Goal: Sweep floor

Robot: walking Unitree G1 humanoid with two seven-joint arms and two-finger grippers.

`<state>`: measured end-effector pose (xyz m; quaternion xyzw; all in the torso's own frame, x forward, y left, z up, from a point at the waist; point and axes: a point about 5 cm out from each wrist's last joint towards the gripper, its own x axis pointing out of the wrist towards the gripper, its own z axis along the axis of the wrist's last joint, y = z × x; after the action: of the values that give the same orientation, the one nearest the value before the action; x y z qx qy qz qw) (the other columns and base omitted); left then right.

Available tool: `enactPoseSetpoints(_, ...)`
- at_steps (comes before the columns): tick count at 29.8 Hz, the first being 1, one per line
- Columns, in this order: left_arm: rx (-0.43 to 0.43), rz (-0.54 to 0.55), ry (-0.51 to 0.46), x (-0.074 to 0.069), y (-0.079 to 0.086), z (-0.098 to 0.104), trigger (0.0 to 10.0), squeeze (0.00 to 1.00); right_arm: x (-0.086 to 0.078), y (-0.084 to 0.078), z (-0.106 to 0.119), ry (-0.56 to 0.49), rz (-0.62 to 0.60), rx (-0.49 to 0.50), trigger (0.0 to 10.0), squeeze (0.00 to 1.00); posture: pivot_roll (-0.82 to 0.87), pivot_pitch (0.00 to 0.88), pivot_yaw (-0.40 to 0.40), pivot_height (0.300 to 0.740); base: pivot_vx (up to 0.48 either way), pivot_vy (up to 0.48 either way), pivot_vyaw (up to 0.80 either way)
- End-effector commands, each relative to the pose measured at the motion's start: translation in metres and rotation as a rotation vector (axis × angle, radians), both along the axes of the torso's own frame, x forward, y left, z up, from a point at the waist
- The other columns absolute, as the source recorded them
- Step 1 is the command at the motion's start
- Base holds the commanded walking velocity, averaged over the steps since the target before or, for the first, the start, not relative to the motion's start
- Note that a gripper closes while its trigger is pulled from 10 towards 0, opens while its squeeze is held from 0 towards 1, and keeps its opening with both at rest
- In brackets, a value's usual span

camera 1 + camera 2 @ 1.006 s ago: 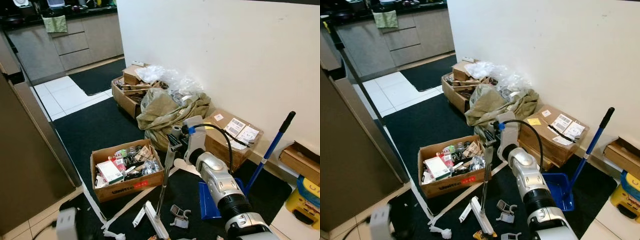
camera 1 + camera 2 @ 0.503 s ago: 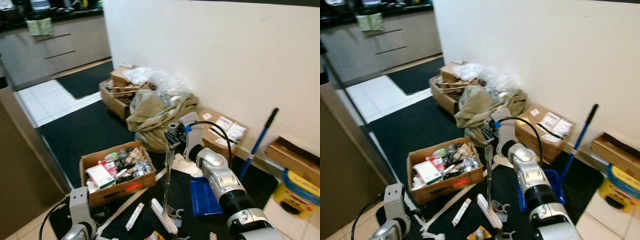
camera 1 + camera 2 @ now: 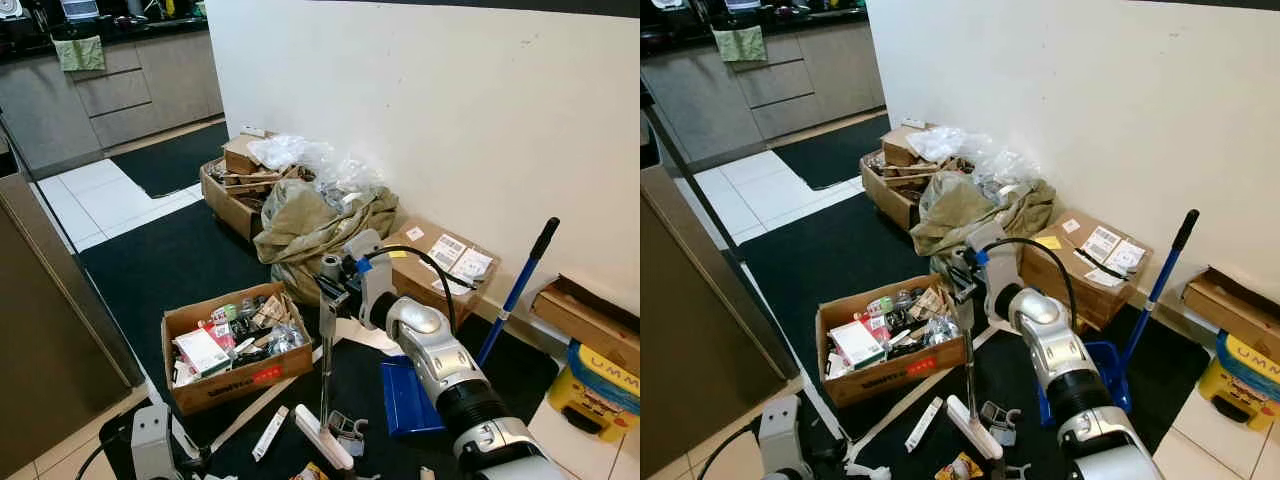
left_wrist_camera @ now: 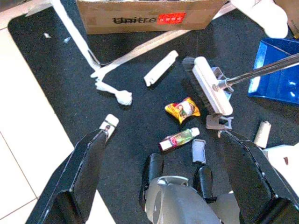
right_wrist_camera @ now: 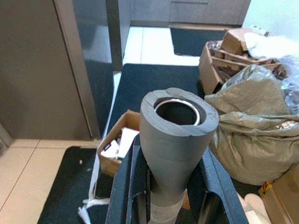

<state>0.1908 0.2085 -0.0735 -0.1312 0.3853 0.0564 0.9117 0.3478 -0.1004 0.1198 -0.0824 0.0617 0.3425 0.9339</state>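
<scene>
Your right hand (image 3: 962, 277) is clamped on the top of the broom (image 3: 324, 390), which stands nearly upright with its white head (image 4: 211, 86) on the black mat (image 3: 190, 260), near the open cardboard box (image 3: 235, 345). The blue dustpan (image 3: 405, 395) lies just right of the head. Litter sits close by — a snack wrapper (image 4: 182, 108), a small bottle (image 4: 179, 138), a white bar (image 4: 160, 68). Keep the head flat and draw the litter rightward toward the dustpan in short strokes. Your left hand (image 4: 170, 179) hangs low over the mat, fingers (image 4: 86, 170) apart — hold it off the handle's path.
</scene>
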Motion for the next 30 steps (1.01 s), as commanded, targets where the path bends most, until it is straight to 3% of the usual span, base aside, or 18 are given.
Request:
enactPoseSetpoints(1,0.013,-0.005,0.01,-0.003,0.004,-0.001,10.0,0.0,0.001,0.003,0.005,-0.011,0.03,-0.039,10.0,0.0,-0.08,0.0,0.016,0.74,0.0,0.0,0.0)
enactPoseSetpoints(10,-0.007,-0.005,-0.008,-0.001,-0.002,-0.001,10.0,0.0,-0.005,0.008,-0.012,0.088,0.048,-0.091,10.0,0.0,-0.08,0.0,0.007,0.74,0.0,0.0,0.0)
enactPoseSetpoints(15,-0.014,-0.014,-0.041,0.01,-0.008,0.004,10.0,0.0,-0.005,0.02,-0.012,0.115,0.026,-0.022,10.0,0.0,-0.08,0.006,0.001,0.74,0.0,0.0,0.0)
enactPoseSetpoints(19,-0.013,-0.023,-0.048,0.011,-0.01,0.005,10.0,0.0,-0.004,0.023,-0.011,0.108,-0.001,0.014,10.0,0.0,-0.08,0.018,-0.003,0.74,0.0,0.0,0.0)
enactPoseSetpoints(24,-0.001,-0.05,-0.023,-0.005,-0.007,-0.002,10.0,0.0,-0.012,0.018,-0.026,0.155,-0.033,-0.079,10.0,0.0,-0.07,0.087,-0.004,0.74,0.0,0.0,0.0)
enactPoseSetpoints(27,0.002,-0.056,-0.017,-0.008,-0.006,-0.004,10.0,0.0,-0.013,0.017,-0.03,0.173,-0.044,-0.085,10.0,0.0,-0.07,0.087,-0.004,0.74,0.0,0.0,0.0)
enactPoseSetpoints(30,0.011,-0.08,0.005,-0.02,-0.004,-0.008,10.0,0.0,-0.015,0.018,-0.027,0.193,-0.064,-0.022,10.0,0.0,-0.06,0.146,0.014,0.74,0.0,0.0,0.0)
